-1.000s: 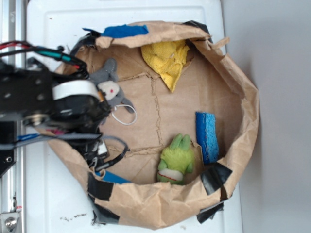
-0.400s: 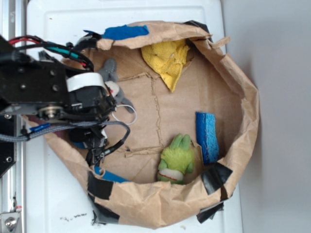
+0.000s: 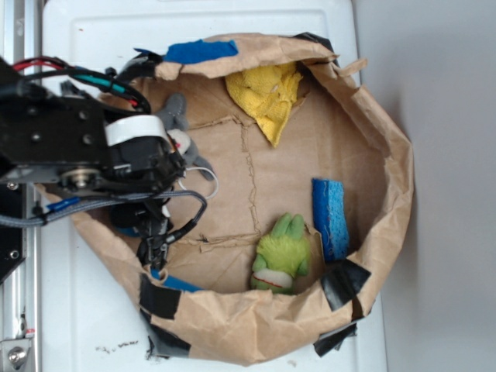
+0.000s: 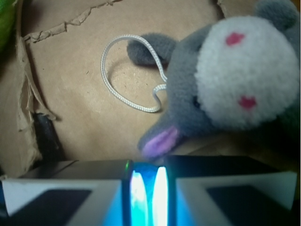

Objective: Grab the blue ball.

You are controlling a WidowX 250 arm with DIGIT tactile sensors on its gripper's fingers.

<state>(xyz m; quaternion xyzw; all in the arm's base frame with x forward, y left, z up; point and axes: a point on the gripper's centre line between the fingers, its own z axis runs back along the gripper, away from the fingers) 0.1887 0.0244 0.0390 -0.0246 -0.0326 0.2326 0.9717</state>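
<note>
My gripper [image 4: 147, 170] fills the bottom edge of the wrist view. Its jaws stand close together, with a narrow strip of the blue ball [image 4: 146, 178] pinched between them and blue light on their inner faces. In the exterior view the black arm covers the left side of the paper bag [image 3: 391, 167]. There the gripper [image 3: 149, 231] points down at the bag floor, and the ball is hidden beneath it.
A grey mouse plush [image 4: 225, 84] lies just ahead of the jaws, beside a white string loop [image 4: 126, 75]. Further right are a green plush [image 3: 283, 252], a blue block [image 3: 331, 217] and a yellow cloth [image 3: 267, 93]. A smooth blue piece [image 3: 178, 281] lies by the bag's near-left wall.
Since a second ago the arm has shifted right and slightly up, further over the grey mouse. In the last half second it has barely moved.
</note>
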